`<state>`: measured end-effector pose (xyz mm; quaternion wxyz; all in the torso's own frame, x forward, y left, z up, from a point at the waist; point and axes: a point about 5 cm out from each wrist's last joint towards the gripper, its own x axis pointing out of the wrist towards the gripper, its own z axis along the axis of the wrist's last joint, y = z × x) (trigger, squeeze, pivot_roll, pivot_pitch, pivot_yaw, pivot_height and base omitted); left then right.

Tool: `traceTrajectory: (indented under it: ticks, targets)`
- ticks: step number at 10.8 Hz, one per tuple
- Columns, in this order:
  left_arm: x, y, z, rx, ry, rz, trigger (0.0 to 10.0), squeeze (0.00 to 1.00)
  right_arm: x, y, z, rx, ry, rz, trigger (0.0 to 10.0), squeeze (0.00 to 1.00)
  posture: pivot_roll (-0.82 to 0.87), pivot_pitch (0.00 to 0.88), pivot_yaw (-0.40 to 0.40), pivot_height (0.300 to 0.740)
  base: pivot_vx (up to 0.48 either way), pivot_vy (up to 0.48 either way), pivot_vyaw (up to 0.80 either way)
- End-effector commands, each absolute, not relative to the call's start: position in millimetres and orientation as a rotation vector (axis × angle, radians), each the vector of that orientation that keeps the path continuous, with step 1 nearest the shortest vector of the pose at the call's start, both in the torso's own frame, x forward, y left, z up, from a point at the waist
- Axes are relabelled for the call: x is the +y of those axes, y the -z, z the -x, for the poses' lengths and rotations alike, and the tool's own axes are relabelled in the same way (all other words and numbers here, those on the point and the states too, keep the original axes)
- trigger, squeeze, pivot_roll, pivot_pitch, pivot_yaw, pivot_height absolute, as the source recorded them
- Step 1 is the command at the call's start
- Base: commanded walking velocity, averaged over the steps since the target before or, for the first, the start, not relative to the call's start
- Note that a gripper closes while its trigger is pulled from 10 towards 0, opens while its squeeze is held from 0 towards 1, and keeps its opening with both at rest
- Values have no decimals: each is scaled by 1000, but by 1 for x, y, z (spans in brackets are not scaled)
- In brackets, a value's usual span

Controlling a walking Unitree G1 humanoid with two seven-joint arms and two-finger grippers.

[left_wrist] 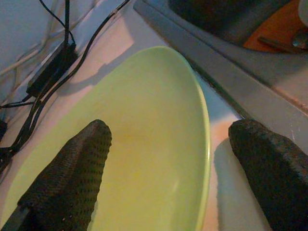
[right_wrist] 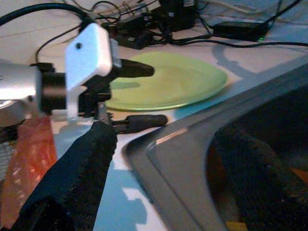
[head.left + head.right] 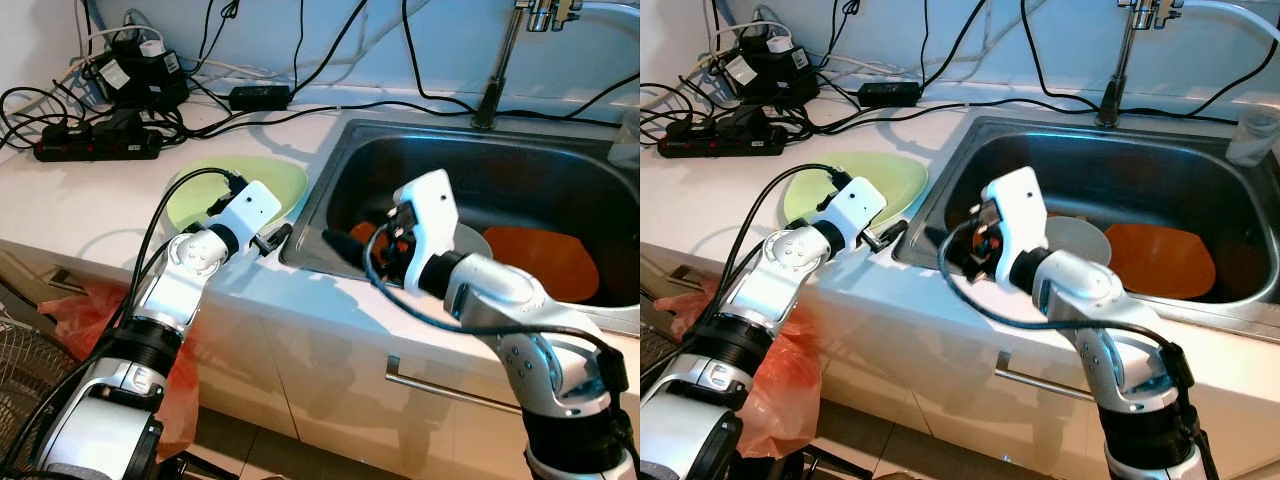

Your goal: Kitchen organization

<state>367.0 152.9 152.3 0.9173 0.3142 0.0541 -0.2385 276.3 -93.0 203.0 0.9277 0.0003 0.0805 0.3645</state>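
Observation:
A pale green plate [image 3: 200,190] lies flat on the white counter just left of the steel sink [image 3: 470,150]. My left gripper [image 1: 169,131] is open and straddles the plate's rim nearest the sink: one finger [image 1: 72,173] is over the plate, the other [image 1: 269,163] is over the counter strip beside the sink edge. Over the sink's front left corner my right gripper [image 2: 166,134] hangs open with nothing between its fingers. An orange plate [image 3: 545,262] and a grey plate [image 3: 1075,240] lie in the sink.
A black power strip [image 3: 95,148], adapters and tangled cables crowd the back left of the counter. The faucet [image 3: 495,80] rises behind the sink, with a clear cup [image 3: 1252,135] at its right. An orange plastic bag [image 3: 80,310] hangs below the counter front.

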Motion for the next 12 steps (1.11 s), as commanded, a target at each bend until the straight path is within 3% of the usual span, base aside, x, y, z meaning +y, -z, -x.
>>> traceTrajectory:
  ticks: [1,10,11,12]
  targets:
    - [163,-140,-362,169,485,-673,10000,0,-89,-205,-270,158,-780,2,10000,0,-45,0,87,740,0,0,0]
    - [208,-131,-368,284,384,-809,10000,0,-95,-205,-258,175,-761,15,10000,0,-87,0,107,740,0,0,0]
    - [213,-129,-367,314,373,-800,8314,0,-95,-204,-258,177,-760,15,10000,0,-86,0,107,740,0,0,0]
    - [217,-126,-367,332,369,-802,2353,0,-95,-204,-258,178,-760,15,10000,0,-86,0,107,740,0,0,0]
